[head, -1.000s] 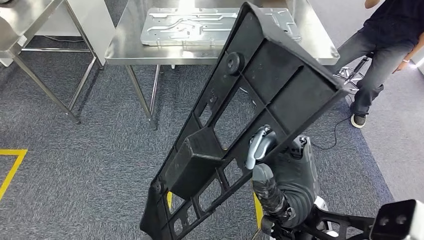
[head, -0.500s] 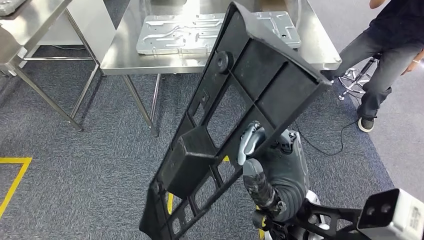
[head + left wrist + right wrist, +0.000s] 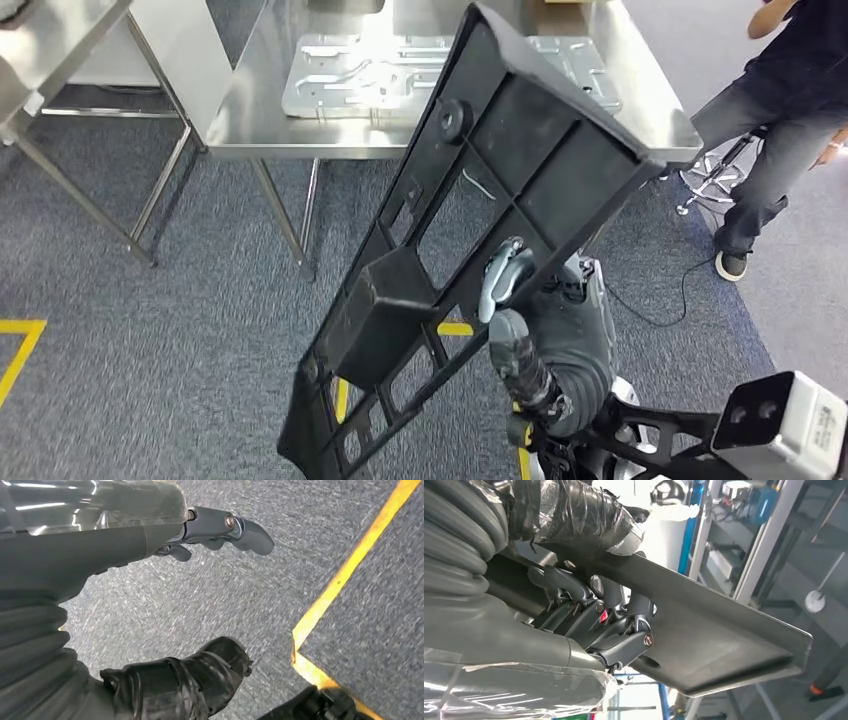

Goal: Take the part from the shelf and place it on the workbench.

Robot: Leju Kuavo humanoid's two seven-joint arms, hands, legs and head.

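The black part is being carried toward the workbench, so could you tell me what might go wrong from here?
The long black part is held by the right hand alone, near its middle, so it could tip or slip. Its far end might hit the workbench edge, or come down on the metal plate lying there.

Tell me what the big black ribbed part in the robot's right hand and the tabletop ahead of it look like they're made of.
The big black ribbed frame part, held by the right hand, looks like moulded plastic: matte, with cast ribs and cut-outs. The shiny grey workbench top looks like brushed stainless steel, given its bright reflections.
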